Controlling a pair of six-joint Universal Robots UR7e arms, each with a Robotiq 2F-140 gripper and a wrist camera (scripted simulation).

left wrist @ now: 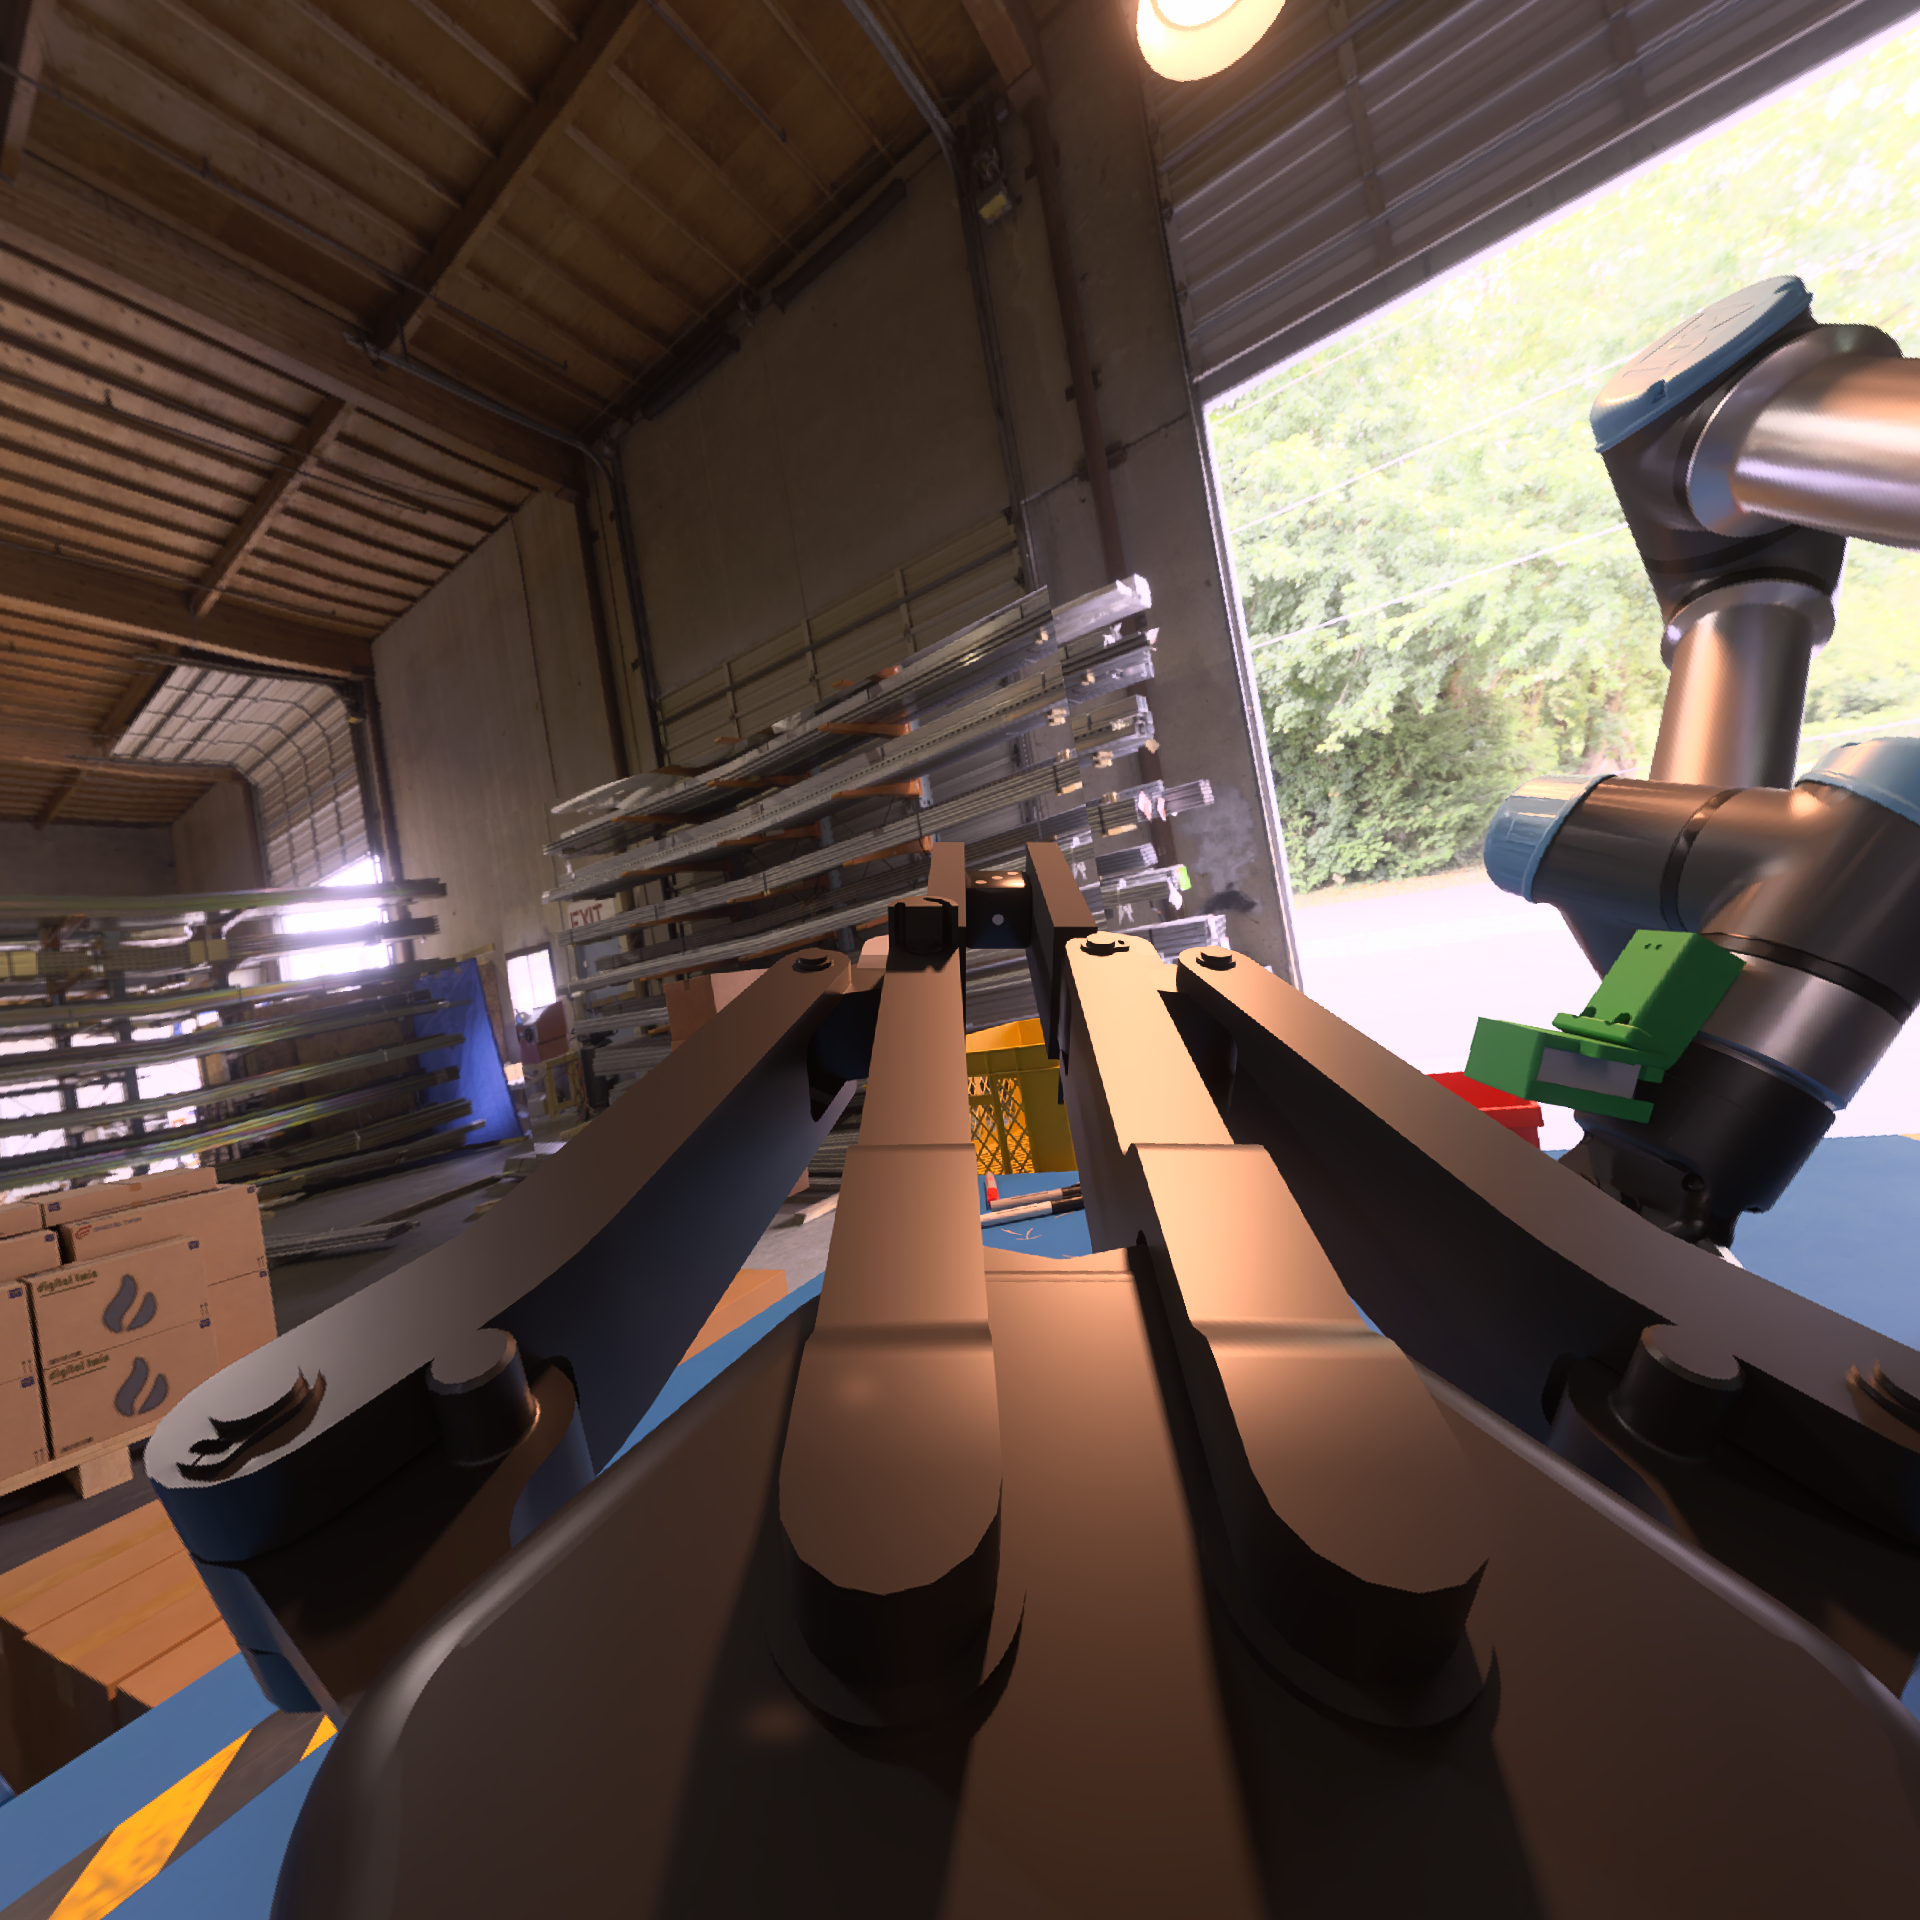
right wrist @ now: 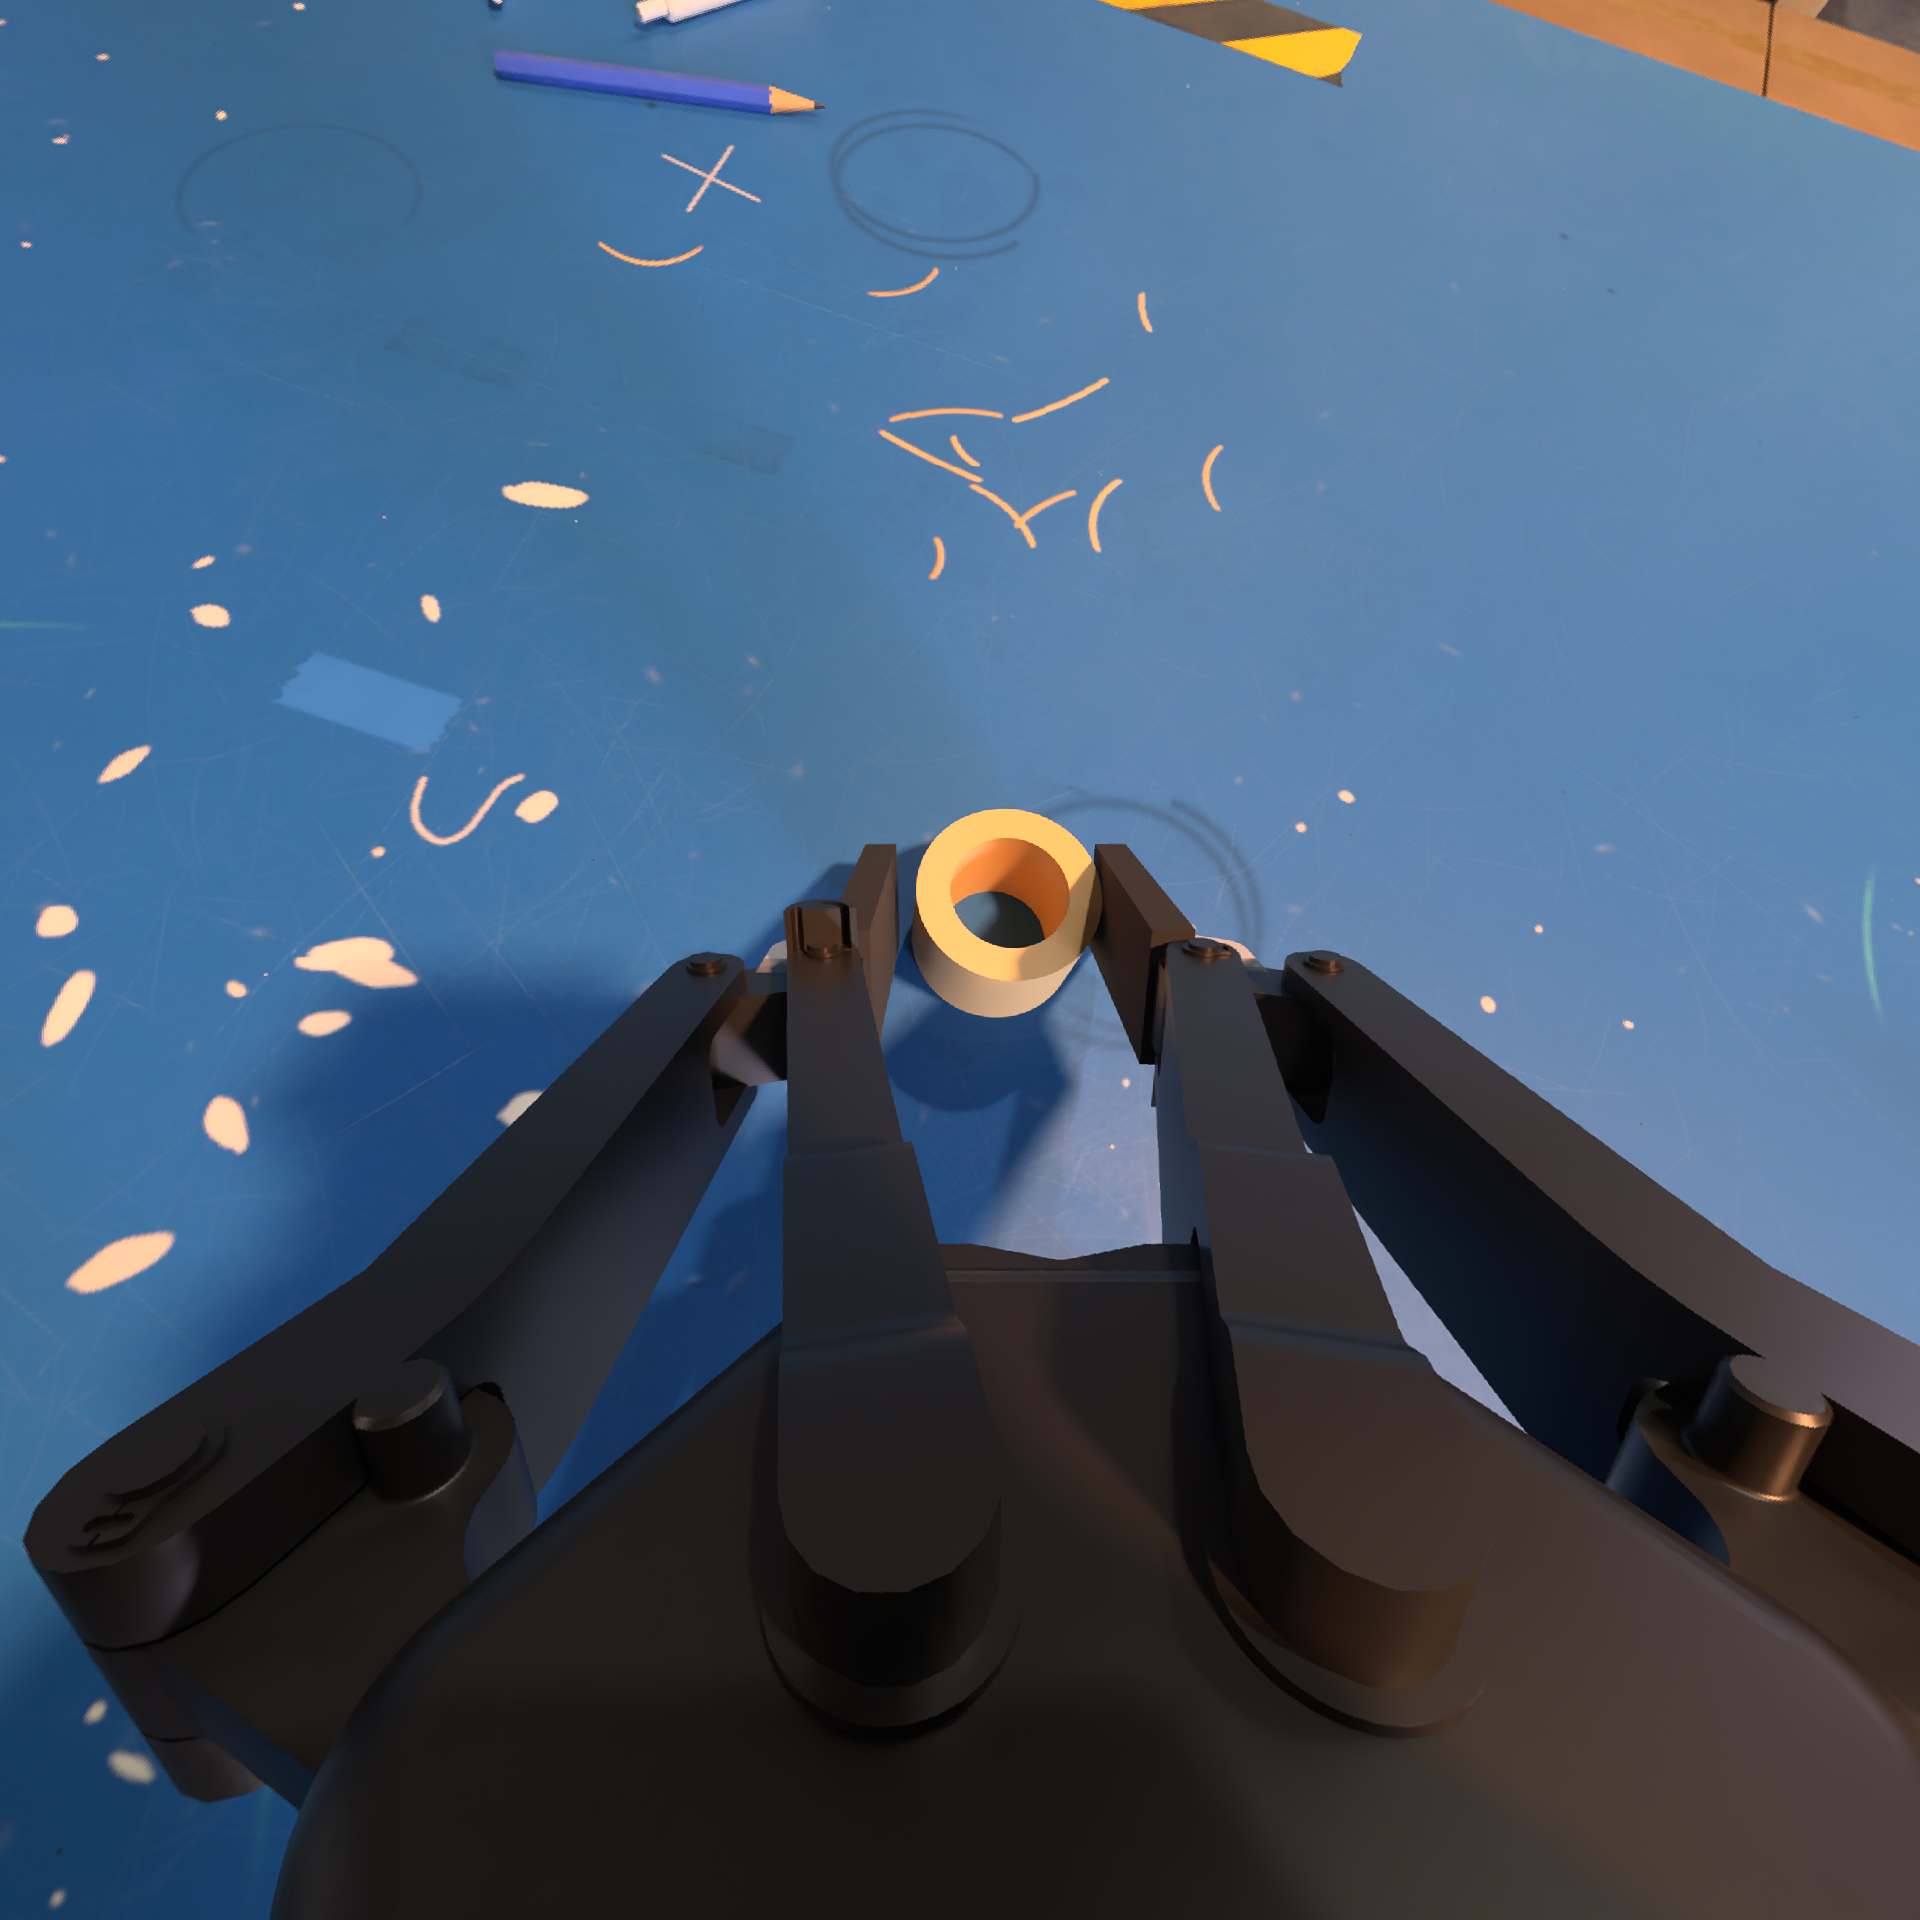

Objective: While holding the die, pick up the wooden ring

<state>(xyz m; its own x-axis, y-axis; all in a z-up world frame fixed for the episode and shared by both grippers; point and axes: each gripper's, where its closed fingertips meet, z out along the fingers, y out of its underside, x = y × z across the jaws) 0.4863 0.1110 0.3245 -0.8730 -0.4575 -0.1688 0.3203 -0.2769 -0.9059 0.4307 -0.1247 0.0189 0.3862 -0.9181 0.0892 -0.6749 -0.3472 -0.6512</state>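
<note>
In the left wrist view my left gripper [left wrist: 995, 904] is shut on a small black die [left wrist: 995, 916] with white pips and holds it up in the air, well above the blue table [left wrist: 1849, 1247]. In the right wrist view my right gripper [right wrist: 1000, 904] points down at the table [right wrist: 1455, 623]. Its two pads are on either side of the pale wooden ring [right wrist: 1003, 971], which stands with its hole upward. The ring's shadow lies on the table just below it. The right arm [left wrist: 1745, 831] also shows at the right of the left wrist view.
A blue pencil [right wrist: 655, 83] and a white marker [right wrist: 686, 8] lie at the table's far side, near a yellow-black taped edge [right wrist: 1268, 36]. A yellow crate [left wrist: 1003, 1091], a red bin [left wrist: 1496, 1107] and markers [left wrist: 1029, 1200] lie beyond the left gripper. Cardboard boxes [left wrist: 125, 1330] stand to the left.
</note>
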